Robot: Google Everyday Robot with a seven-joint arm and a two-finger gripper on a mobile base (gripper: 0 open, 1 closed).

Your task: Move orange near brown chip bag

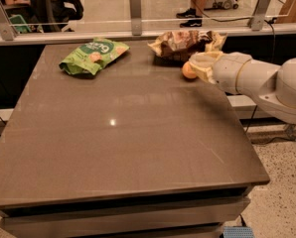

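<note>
Grey-brown surface [138, 148], matte, with one small glare spot near the middle. Orange [187, 71] sits on it near the far right edge, directly in front of the brown bag [183, 42]; it looks to be touching the bag's near edge or just beside it, can't tell which. The bag lies flat and crumpled along the far edge, dark in the middle with pale tan ends. Claw [197, 67] is low over the surface, up against the orange's right side and covering part of it; its pale yellow tip overlaps the bag's right end in this view. Can't tell whether the claw is open, closed or gripping the orange, as the contact side is hidden. Arm [257, 81] is white and thick, comes in from the right past the surface's edge, roughly level, pointing left. Green bag [94, 56] lies flat at the far left, well apart from the orange and the brown bag. Behind the surface there's a low rail with metal posts [134, 11], and past that someone's legs and dark shoes [190, 18]. Speckled floor [282, 182] shows at lower right.
</note>
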